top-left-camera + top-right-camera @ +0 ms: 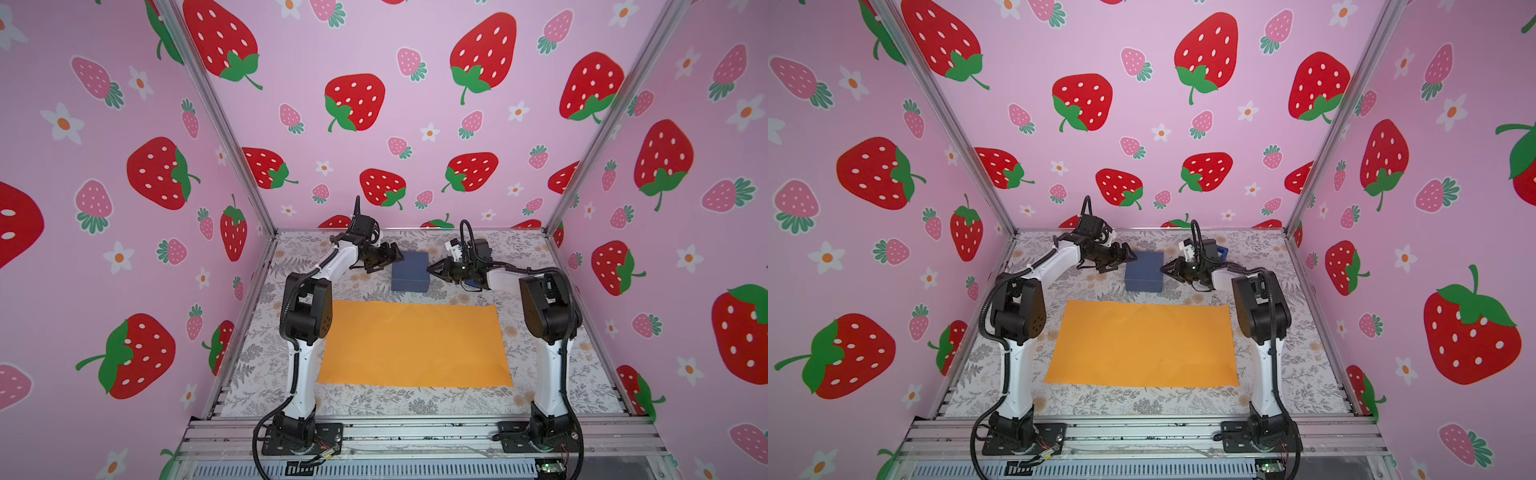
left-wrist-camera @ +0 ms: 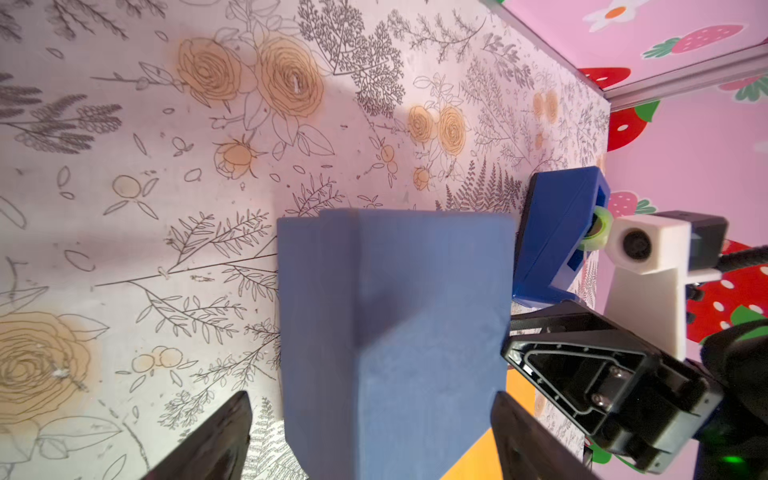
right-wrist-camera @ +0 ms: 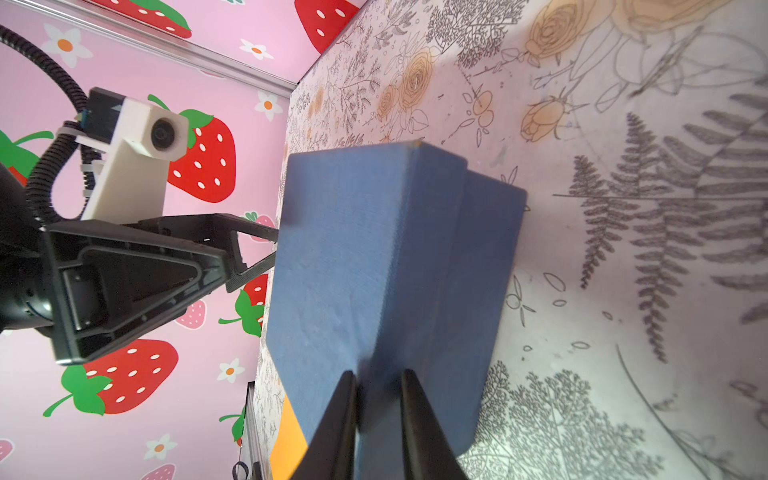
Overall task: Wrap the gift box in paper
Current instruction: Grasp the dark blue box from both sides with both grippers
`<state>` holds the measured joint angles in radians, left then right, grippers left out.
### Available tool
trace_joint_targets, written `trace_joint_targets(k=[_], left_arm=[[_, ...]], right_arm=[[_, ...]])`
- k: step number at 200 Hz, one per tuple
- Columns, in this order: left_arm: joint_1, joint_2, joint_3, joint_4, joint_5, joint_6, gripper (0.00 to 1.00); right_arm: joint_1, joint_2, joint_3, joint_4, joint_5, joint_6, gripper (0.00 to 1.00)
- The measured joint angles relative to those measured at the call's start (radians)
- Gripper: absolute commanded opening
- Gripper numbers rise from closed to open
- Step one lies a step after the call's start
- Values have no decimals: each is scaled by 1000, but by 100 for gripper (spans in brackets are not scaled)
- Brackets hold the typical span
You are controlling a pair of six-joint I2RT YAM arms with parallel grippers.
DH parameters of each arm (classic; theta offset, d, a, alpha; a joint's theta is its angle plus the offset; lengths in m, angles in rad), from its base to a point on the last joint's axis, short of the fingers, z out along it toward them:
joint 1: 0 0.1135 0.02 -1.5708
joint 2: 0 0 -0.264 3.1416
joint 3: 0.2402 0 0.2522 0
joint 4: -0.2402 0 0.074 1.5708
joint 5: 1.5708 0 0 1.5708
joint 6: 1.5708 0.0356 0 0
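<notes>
A low slate-blue cardboard gift box (image 1: 410,270) sat near the far edge of the bench (image 1: 374,399), beyond a flat bright-orange paper sheet (image 1: 415,345). The left pincer (image 1: 388,262) stood wide at the box's left side; the right pincer (image 1: 432,269) was narrow against its right side, grip unclear.

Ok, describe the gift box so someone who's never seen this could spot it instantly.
Find the big orange paper on the floral table covering; just past its far edge sits the gift box. It is low, squarish and matte slate blue, bigger and duller than the bright-blue tape dispenser to its right.
</notes>
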<state>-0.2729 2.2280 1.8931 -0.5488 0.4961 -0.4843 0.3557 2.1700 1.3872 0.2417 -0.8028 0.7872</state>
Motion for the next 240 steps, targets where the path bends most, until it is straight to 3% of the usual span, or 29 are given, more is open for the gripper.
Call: trace_joint_targets(k=[24, 108, 164, 240], left_arm=[[1, 0, -4, 17, 20, -15, 100], [17, 9, -107, 132, 121, -96, 99], [38, 58, -206, 326, 253, -216, 99], [37, 90, -268, 582, 352, -386, 100]], right_arm=[[-2, -1, 0, -3, -1, -4, 20], [-13, -6, 0, -26, -4, -23, 19], [-13, -6, 3, -30, -5, -25, 19], [-18, -6, 9, -47, -10, -29, 16]])
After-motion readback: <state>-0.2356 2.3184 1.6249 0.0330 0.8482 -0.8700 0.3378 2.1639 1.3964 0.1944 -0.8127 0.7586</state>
